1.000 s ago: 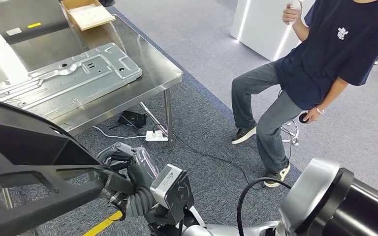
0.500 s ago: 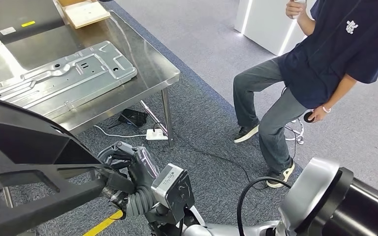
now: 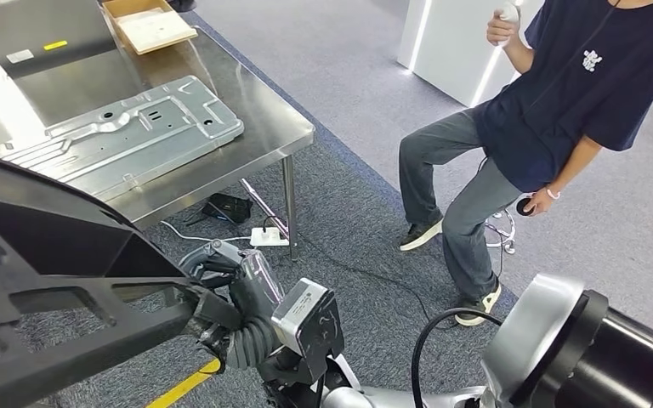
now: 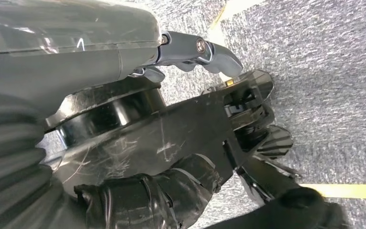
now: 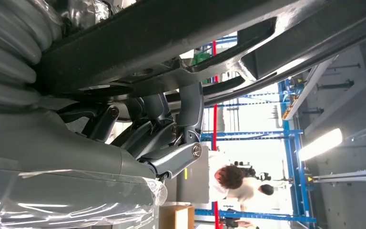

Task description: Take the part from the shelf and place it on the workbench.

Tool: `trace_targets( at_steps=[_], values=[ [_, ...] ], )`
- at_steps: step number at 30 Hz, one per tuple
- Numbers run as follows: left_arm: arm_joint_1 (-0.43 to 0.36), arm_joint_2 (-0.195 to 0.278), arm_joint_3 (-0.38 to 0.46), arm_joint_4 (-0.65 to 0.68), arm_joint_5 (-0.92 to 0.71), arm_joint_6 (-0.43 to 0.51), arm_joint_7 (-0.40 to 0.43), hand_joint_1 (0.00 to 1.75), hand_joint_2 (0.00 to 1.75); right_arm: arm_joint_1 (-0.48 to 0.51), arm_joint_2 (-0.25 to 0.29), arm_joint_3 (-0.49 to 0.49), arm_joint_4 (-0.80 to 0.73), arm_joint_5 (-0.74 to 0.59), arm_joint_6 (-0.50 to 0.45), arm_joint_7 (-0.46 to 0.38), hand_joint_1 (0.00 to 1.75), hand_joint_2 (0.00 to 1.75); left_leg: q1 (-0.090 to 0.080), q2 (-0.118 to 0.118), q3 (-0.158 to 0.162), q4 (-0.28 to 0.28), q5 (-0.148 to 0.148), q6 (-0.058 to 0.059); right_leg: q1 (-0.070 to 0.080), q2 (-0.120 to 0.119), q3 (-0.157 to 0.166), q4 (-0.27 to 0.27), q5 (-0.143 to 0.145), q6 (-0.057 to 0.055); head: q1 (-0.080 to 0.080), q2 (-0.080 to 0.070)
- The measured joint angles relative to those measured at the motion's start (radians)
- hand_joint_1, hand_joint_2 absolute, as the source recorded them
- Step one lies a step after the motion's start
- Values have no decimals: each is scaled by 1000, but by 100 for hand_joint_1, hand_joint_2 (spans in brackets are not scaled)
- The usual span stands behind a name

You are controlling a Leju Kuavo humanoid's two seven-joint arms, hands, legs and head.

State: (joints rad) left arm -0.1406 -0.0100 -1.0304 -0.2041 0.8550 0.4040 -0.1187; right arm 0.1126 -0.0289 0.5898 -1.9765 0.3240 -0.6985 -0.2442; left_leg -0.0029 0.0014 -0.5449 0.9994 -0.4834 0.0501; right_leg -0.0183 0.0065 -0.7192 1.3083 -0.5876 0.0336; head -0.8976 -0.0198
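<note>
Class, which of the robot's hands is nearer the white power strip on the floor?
Right. The right hand grips the black part just short of the power strip; the left hand grips it over the yellow floor line, farther back.

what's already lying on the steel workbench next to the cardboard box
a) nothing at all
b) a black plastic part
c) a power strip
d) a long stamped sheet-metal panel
d: in the head view a long silver stamped metal panel lies flat on the steel workbench, near the cardboard box; the black part is off the bench, gripped by the right hand.
</note>
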Motion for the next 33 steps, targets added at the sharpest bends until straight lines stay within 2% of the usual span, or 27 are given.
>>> trace_targets(
  at_steps=[1,2,3,4,5,7,10,12,14,15,16,17,19,20,21,22,24,26,28,30,31,32,33],
  values=[
    [0,-2,0,0,0,0,1,0,175,0,0,-2,0,0,0,0,175,175,1,-1,0,3,-3,-2,-2,-1,13,-30,27,2,0,0],
    [0,-3,0,0,0,0,1,0,175,0,0,-5,-1,1,0,1,175,175,3,-2,1,8,-7,-5,-5,-2,42,-92,64,5,0,0],
    [0,-5,0,0,0,0,2,0,175,0,0,-7,-1,1,0,1,175,175,3,-3,-1,16,-13,-11,-7,-3,73,-156,88,6,0,0],
    [0,-6,0,0,0,0,2,0,175,1,0,-9,-2,2,0,2,175,175,2,-5,-4,25,-19,-18,-7,-2,98,-208,105,4,0,0],
    [0,-6,0,0,0,0,2,0,175,1,0,-11,-3,4,0,3,175,175,0,-6,-7,33,-24,-25,-6,0,112,-236,109,-1,0,0],
    [0,-6,0,0,0,0,4,0,175,3,0,-14,-6,6,0,7,175,175,-2,-7,-11,38,-27,-34,-3,4,113,-244,106,-15,-1,0],
    [-1,-6,0,0,0,0,5,0,175,3,1,-15,-10,8,1,14,175,175,2,-6,-17,52,-41,-44,-6,3,115,-248,108,-29,0,0],
    [-1,-7,0,0,0,0,5,0,175,3,1,-15,-11,9,1,15,175,175,4,-5,-47,121,-81,-51,-7,1,117,-250,108,-35,-1,0],
    [-2,-7,0,0,-1,-1,5,0,175,7,3,-16,-11,10,1,11,175,175,5,-5,-107,243,-134,-56,-4,-1,117,-250,107,-40,-1,0],
    [-2,-8,0,0,-1,-2,4,0,175,10,5,-17,-11,11,1,8,175,175,5,-5,-132,293,-148,-56,-2,-2,117,-250,106,-41,-1,0],
    [-2,-8,0,0,-1,-3,4,0,175,12,6,-17,-11,12,1,5,175,175,5,-5,-145,314,-146,-55,0,-2,118,-250,106,-42,-1,0],
    [-3,-8,0,0,-1,-3,4,0,175,14,7,-18,-11,14,1,2,175,175,4,-5,-141,301,-125,-51,2,-1,119,-250,105,-42,-1,0],
    [-2,-8,0,0,-3,-3,6,0,175,15,11,-19,-11,14,1,-2,175,175,0,-5,-90,185,-53,-37,5,2,124,-250,104,-43,-1,0],
    [-2,-8,0,0,-3,-3,6,0,175,16,15,-20,-11,14,1,-4,175,175,-4,-5,-62,122,-26,-30,7,3,126,-250,104,-43,0,0],
    [-2,-8,0,0,-3,-3,7,0,175,18,19,-21,-11,14,1,-5,175,175,-8,-5,-38,74,-14,-24,8,4,126,-251,103,-41,0,0],
    [-2,-8,0,0,-3,-2,8,0,175,19,21,-21,-11,14,1,-4,175,175,-11,-5,-27,48,-12,-20,7,3,125,-252,104,-38,0,0],
    [-2,-8,0,0,-3,-1,8,0,175,19,23,-21,-11,15,1,2,175,175,-14,-6,-18,30,-15,-15,6,3,125,-259,109,-28,0,0],
    [0,-9,0,0,-3,0,8,0,175,19,22,-22,-13,15,1,7,175,175,-8,-4,-10,11,-3,-10,7,1,123,-251,102,-18,0,0],
    [0,-11,0,0,-4,1,8,0,175,18,21,-24,-15,15,0,11,175,175,-1,-1,-1,-5,7,-4,7,0,90,-178,57,-10,0,0],
    [-1,-11,0,-1,-4,1,8,0,175,18,21,-28,-15,15,0,14,175,175,-2,0,-2,-6,8,0,7,-1,33,-61,2,-4,0,0],
    [0,-11,0,-1,-4,1,9,0,175,18,21,-29,-15,15,0,15,175,175,-1,1,-3,-4,7,0,6,-1,11,-18,-10,-2,0,0],
    [1,-11,0,-1,-4,1,9,0,175,18,21,-29,-15,15,0,16,175,175,-1,1,-3,-2,6,0,4,-2,3,-4,-5,1,0,0],
    [1,-12,0,-1,-4,1,9,0,175,18,21,-29,-15,15,0,16,175,175,1,1,-4,1,3,-2,2,-3,13,-27,17,3,0,0]
  ],
)
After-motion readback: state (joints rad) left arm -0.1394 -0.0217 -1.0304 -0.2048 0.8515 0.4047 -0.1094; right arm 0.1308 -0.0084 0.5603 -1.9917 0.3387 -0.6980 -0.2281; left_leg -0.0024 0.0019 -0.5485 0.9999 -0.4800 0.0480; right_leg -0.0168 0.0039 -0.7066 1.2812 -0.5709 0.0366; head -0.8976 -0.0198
